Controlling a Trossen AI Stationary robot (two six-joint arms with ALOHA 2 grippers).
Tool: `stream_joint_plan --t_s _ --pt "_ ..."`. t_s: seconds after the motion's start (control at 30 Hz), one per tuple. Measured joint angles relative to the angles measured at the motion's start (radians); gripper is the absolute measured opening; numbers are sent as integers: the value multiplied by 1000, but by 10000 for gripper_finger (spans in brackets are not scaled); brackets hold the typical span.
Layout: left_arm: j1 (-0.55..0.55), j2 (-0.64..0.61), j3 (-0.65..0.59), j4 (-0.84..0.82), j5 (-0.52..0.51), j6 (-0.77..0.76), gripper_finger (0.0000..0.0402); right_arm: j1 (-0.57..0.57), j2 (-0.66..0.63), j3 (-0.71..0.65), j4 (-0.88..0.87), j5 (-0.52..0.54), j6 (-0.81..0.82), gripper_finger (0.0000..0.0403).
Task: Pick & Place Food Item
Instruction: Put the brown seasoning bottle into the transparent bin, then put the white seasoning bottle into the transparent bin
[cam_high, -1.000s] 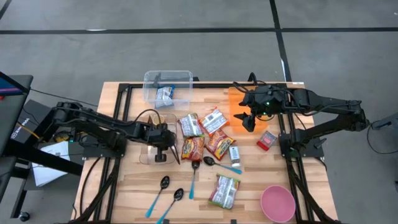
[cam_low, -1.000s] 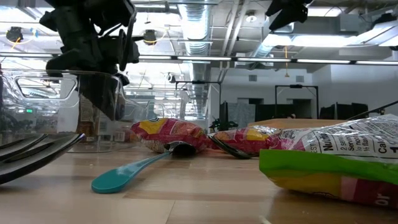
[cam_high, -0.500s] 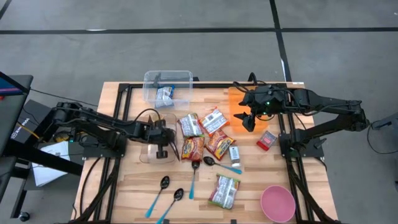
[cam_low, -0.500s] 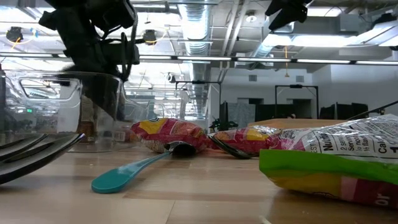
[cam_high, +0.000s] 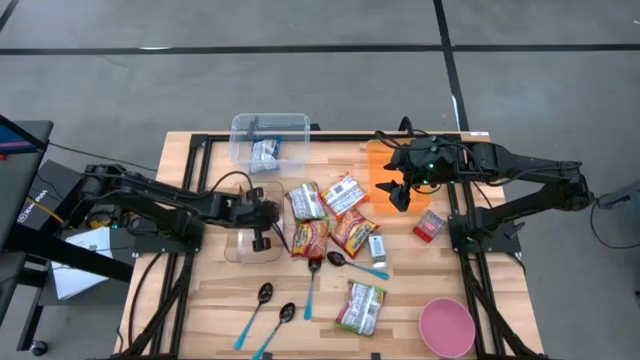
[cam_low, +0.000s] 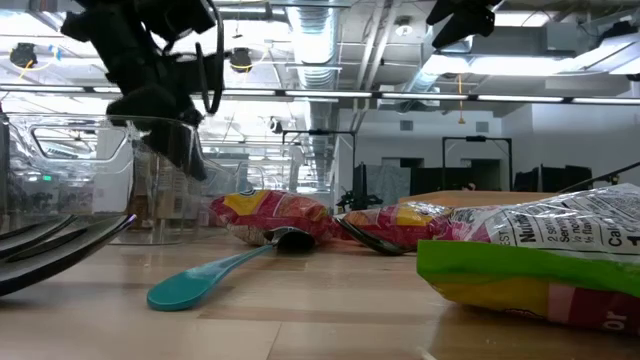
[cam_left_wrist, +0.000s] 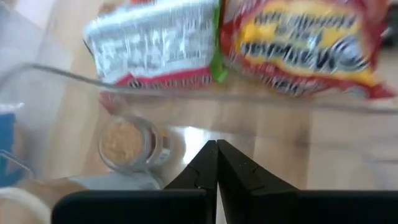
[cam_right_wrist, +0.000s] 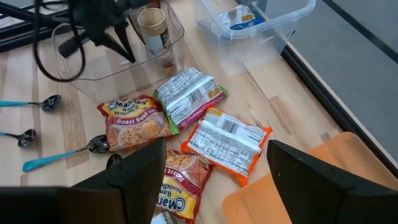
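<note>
My left gripper (cam_high: 262, 237), fingers together and empty, hangs in the clear bin (cam_high: 236, 251) near the table's left edge with the jar (cam_left_wrist: 129, 144); right gripper (cam_high: 400, 192) waits spread above the orange tray (cam_high: 377, 160); next, reopen for a noodle pack (cam_high: 310, 238).

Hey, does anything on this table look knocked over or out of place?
Nothing looks spilled or broken. The noodle packets lie loosely overlapped mid-table, and the teal spoons are scattered at odd angles by the front edge. The jar stands upright in the clear bin.
</note>
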Motion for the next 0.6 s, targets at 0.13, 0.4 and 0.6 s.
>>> stream_joint_plan --t_s 0.13,0.4,0.6 --pt "3 -110 0 -1 40 -9 0 0 0 0 0 0 0 272" --pt "3 -436 0 27 69 -208 0 0 0 0 9 0 -7 272" --pt "3 -660 0 159 61 -213 1 0 -1 3 59 -25 -48 272"
